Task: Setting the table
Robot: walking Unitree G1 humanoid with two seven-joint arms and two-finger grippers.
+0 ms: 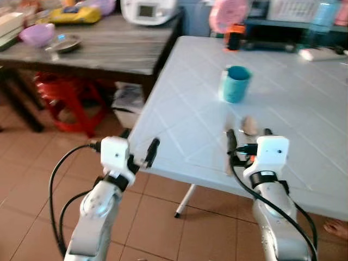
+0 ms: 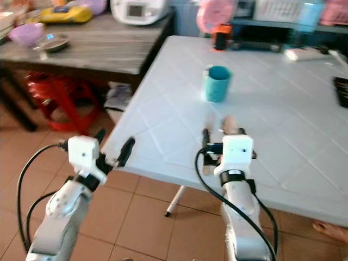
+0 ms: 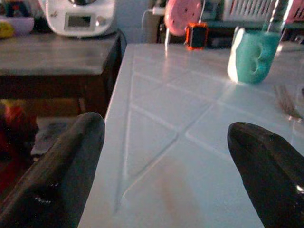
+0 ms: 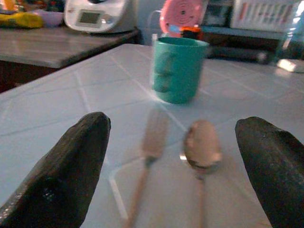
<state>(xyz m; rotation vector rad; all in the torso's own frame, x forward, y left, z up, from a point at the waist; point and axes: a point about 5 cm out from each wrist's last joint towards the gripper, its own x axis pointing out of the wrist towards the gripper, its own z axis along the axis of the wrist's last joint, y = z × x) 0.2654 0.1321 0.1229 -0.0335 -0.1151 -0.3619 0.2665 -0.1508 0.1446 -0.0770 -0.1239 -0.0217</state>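
One teal mug [image 4: 178,69] stands upright on the white table [image 1: 179,119]; I can't see its contents. Fork [image 4: 151,137] and spoon [image 4: 202,147] lie between my spread right gripper [image 4: 173,166]. Left gripper [image 3: 164,166] spread at the table edge.

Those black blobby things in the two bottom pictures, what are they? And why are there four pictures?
They are the robot's fingers. Each arm ends in a gripper with two long black fingers, and a small camera on each wrist looks along them. The top two pictures come from cameras in the robot's head. The left gripper is open at the edge of the white table. The right gripper is open too, around a fork and a spoon lying side by side. Behind them stands a teal cup. Nothing is held.
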